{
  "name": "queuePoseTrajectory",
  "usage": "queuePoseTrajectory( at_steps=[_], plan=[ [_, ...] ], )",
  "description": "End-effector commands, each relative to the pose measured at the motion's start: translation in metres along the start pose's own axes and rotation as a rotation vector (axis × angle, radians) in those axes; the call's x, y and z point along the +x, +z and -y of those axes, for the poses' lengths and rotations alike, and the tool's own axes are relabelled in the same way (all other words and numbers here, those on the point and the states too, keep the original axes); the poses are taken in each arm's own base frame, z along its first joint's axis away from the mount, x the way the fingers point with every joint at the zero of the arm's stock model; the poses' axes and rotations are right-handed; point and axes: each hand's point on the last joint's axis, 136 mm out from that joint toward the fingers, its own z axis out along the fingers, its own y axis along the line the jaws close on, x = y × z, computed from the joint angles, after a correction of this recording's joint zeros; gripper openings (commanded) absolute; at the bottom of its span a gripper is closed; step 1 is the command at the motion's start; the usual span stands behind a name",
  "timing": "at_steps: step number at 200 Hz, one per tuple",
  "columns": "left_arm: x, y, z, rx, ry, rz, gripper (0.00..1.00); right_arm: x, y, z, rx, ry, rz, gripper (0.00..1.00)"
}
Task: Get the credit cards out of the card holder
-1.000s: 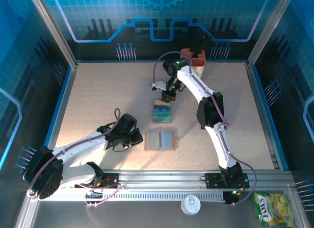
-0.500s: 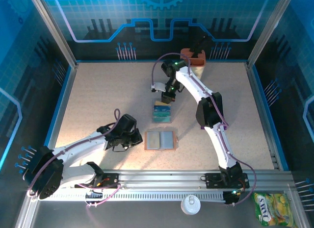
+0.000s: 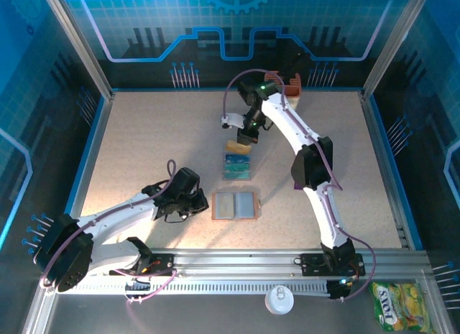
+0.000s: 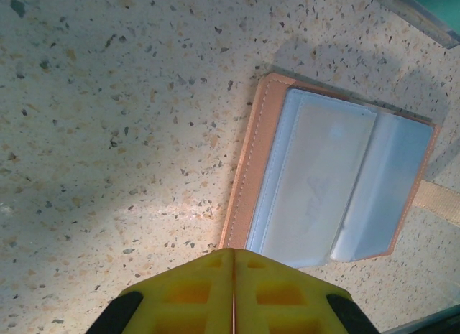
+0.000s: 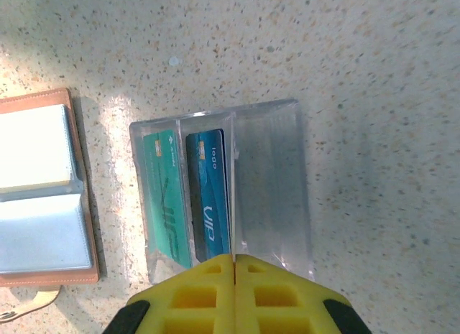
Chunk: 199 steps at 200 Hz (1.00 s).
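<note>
The card holder (image 3: 233,205) lies open and flat on the speckled table, its grey-blue pockets (image 4: 323,190) facing up. Just beyond it stands a clear tray (image 3: 237,170) with a green card (image 5: 167,205) and a blue card (image 5: 210,197) in two slots (image 5: 215,117). My right gripper (image 3: 243,141) hovers over the tray's far end, shut on an orange-tan card (image 3: 236,146) that hangs below it. In the right wrist view the yellow fingers (image 5: 235,258) are pressed together over the tray's divider. My left gripper (image 3: 195,203) rests shut and holds nothing, left of the holder's brown edge (image 4: 233,251).
An orange-and-cream box (image 3: 282,86) stands at the back wall behind the right arm. A yellow snack packet (image 3: 394,305) and a white lid (image 3: 278,299) lie off the table in front. The holder's tan strap (image 4: 440,202) sticks out sideways.
My right gripper has lifted slightly up and back from the tray, and the orange-tan card has moved with it. The left arm and the card holder have stayed put.
</note>
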Motion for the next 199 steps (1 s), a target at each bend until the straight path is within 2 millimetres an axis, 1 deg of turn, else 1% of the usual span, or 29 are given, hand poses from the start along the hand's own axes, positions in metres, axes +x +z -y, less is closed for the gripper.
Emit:
queuePoseTrajectory(
  at_steps=[1,34,54,76,114,146,161,175,199],
  plan=[
    [0.0,0.0,-0.006,-0.009,-0.018,0.003,0.09,-0.008,-0.021,-0.003,0.05,-0.016,0.016,0.0],
    [0.0,0.0,-0.007,-0.013,-0.019,0.001,0.09,-0.006,-0.017,0.006,0.078,-0.014,0.001,0.0],
    [0.0,0.0,-0.007,-0.012,-0.018,0.001,0.09,-0.002,-0.008,0.012,0.081,-0.01,-0.018,0.0],
    [0.0,0.0,-0.007,-0.011,-0.018,-0.001,0.09,0.001,0.004,0.015,0.062,-0.006,-0.028,0.0],
    [0.0,0.001,-0.008,-0.016,-0.02,-0.002,0.09,0.001,0.022,0.01,-0.002,0.008,-0.018,0.0],
    [0.0,0.001,-0.008,-0.017,-0.021,-0.004,0.09,0.007,0.031,0.008,-0.025,0.018,-0.043,0.0],
    [0.0,0.001,-0.008,-0.016,-0.021,-0.005,0.09,0.009,0.032,0.011,-0.01,0.023,-0.055,0.1],
    [0.0,0.002,-0.007,-0.016,-0.02,-0.007,0.09,0.01,0.029,0.022,0.041,0.04,-0.063,0.17],
    [0.0,0.003,-0.007,-0.018,-0.019,-0.009,0.09,0.003,0.016,0.037,0.131,0.06,-0.028,0.2]
  ],
)
